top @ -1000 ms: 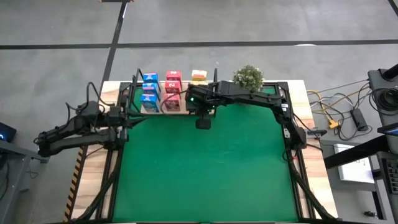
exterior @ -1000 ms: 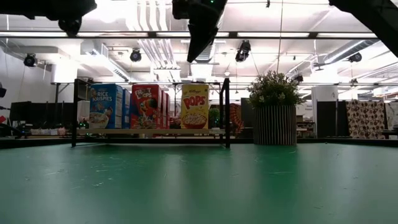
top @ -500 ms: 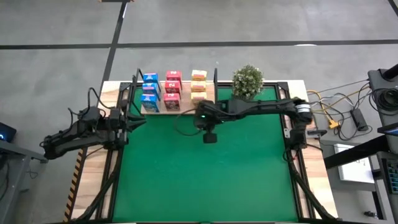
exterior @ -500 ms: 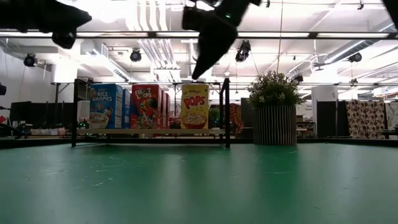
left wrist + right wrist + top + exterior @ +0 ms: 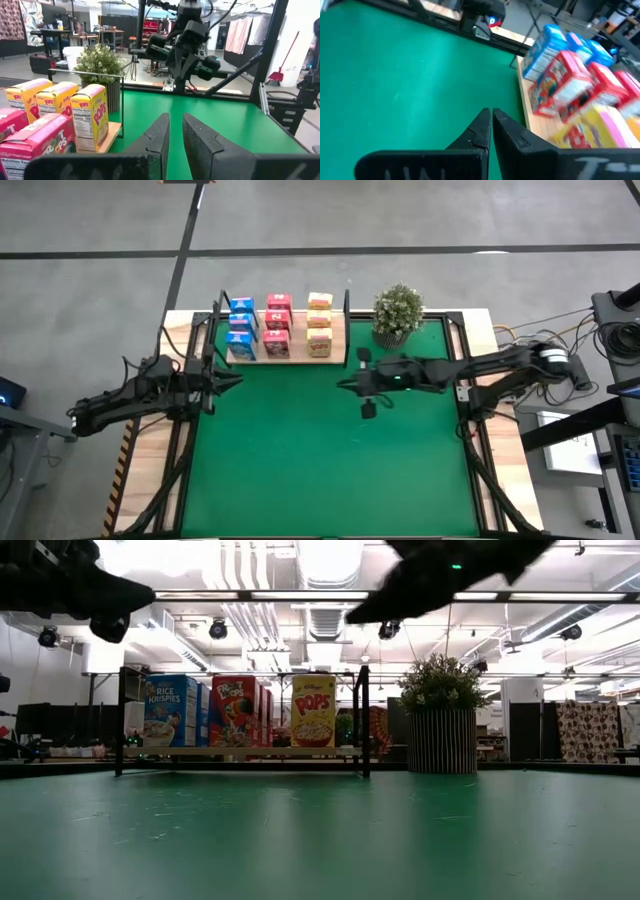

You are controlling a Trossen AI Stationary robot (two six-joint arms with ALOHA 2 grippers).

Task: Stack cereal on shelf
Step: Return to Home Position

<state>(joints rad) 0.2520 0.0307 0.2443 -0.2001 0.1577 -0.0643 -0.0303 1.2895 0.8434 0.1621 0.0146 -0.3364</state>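
The cereal boxes stand in three rows on the wooden shelf at the table's far edge: blue, pink-red and yellow. In the low view they rest upright on the plank. My right gripper hangs shut over the green mat, just right of the shelf and in front of it, pointing toward the table's left with nothing in it. My left gripper hovers at the table's left edge near the shelf's left end. It is shut to a narrow slit and points toward the table's right.
A potted green plant stands right of the shelf at the far edge. The green mat stretches from the shelf to the near edge. Black frame rails run along both sides of the table.
My right gripper has drawn back from over the shelf's yellow row toward the table's right edge, tipping from pointing down to nearly level. With the arm gone, the yellow boxes show in full. My left gripper has sunk a little.
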